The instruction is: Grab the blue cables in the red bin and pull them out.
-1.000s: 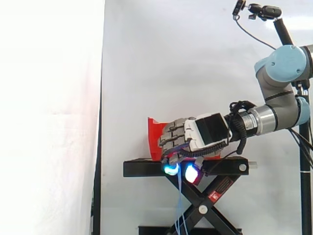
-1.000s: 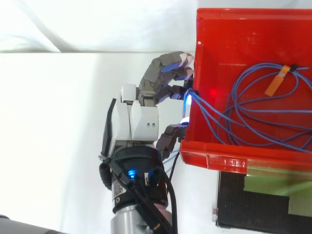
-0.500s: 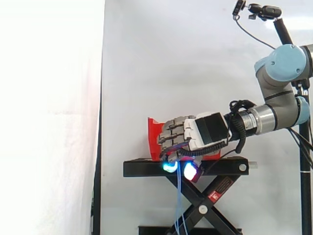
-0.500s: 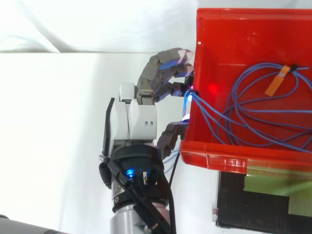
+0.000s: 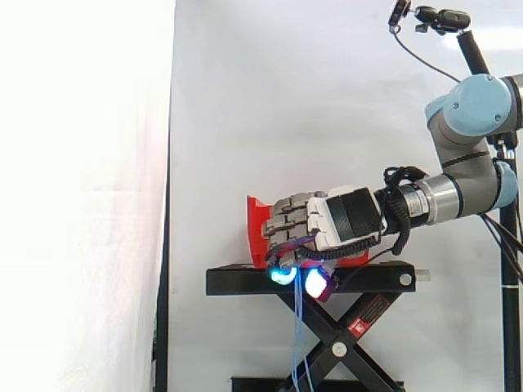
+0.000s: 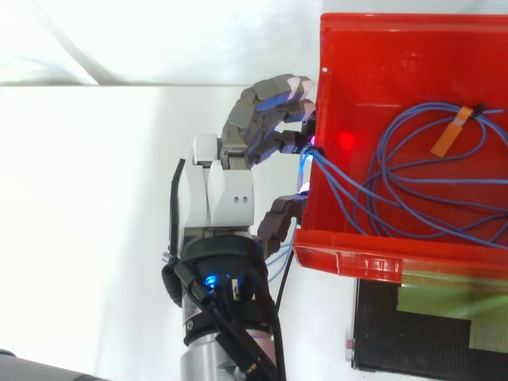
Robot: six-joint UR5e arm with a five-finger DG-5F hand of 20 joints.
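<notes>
Hand (image 6: 226,189) outside one red plastic bin (image 6: 373,63), fingers open round thin blue cables (image 6: 357,190) trailing over its wall, remainder looped inside.

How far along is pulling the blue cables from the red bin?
Not done: the robot hand is open round thin blue cables at the red plastic bin's wall; strands hang below the black stand. In hand: the grasp. Left: most loops lie inside the bin.

The arm (image 5: 448,198) holds the hand (image 6: 226,190) level, fingers (image 6: 258,111) open round blue cables (image 6: 333,172)
</notes>
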